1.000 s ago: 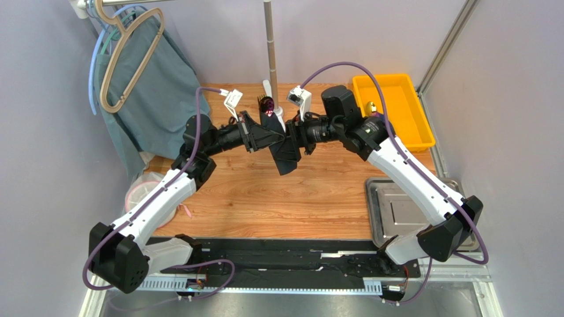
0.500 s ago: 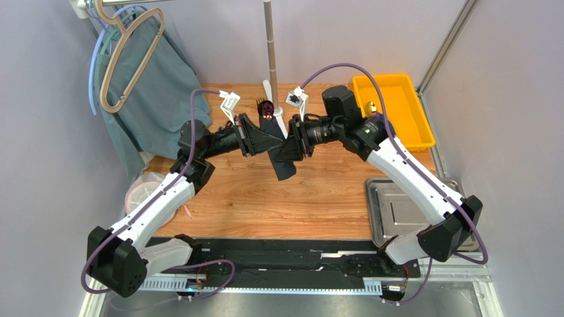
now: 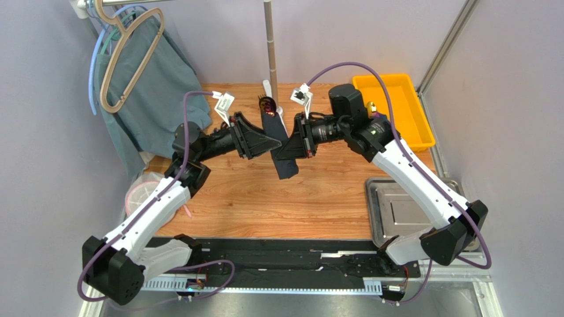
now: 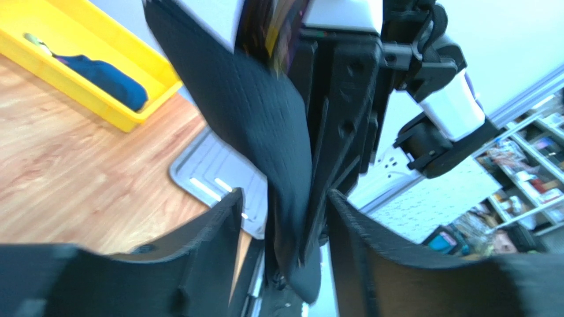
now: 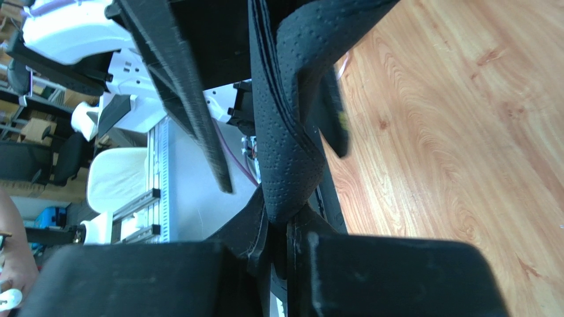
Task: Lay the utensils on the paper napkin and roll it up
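Top view: black napkin [image 3: 286, 165] hung in the air above the tabletop [image 3: 265, 205], centre rear, between left end effector [image 3: 273, 140] and right end effector [image 3: 283, 150].

Left wrist view: left fingers spread to either side of the napkin, released, no clamp on it. Steel tray [image 4: 198, 177] and yellow bin [image 4: 20, 39] beyond.

Right wrist view: right fingers clenched on the napkin's end, sheet apparently doubled over; edges blurred.

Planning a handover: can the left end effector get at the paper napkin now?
Likely yes. The paper napkin hangs above the table between the left end effector's open fingers, pinched by the right end effector; nothing else seems to block closing.
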Controlling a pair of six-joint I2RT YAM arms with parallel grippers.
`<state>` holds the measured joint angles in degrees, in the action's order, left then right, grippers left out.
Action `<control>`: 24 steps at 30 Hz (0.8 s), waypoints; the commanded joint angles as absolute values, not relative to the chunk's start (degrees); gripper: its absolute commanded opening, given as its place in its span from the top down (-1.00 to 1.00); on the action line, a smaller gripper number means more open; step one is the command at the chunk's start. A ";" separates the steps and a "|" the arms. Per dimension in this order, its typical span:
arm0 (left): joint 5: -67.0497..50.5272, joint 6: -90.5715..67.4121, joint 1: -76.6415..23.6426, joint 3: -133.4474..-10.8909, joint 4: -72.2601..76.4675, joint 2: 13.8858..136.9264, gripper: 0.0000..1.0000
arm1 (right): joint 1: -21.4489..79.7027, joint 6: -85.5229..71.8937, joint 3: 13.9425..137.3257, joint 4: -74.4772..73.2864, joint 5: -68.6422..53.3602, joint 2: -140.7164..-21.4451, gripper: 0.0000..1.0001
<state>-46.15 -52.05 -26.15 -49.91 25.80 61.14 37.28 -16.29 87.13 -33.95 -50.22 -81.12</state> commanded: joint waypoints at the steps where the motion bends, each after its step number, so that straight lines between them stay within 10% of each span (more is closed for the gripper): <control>1: -44.56 -47.73 -24.96 -49.75 21.10 56.78 -0.21 | 36.30 -17.40 89.21 -30.24 -49.22 -77.35 1.00; 13: -49.92 -55.19 -27.07 -50.71 31.46 60.38 -0.35 | 36.39 -20.48 87.98 -24.26 -52.38 -76.38 1.00; 18: -49.57 -56.86 -27.69 -50.89 32.61 60.82 0.12 | 36.39 -20.30 87.10 -23.12 -53.52 -75.94 1.00; 24: -49.04 -59.14 -27.69 -51.41 34.98 61.35 0.19 | 36.39 -18.29 84.90 -22.85 -53.44 -74.45 1.00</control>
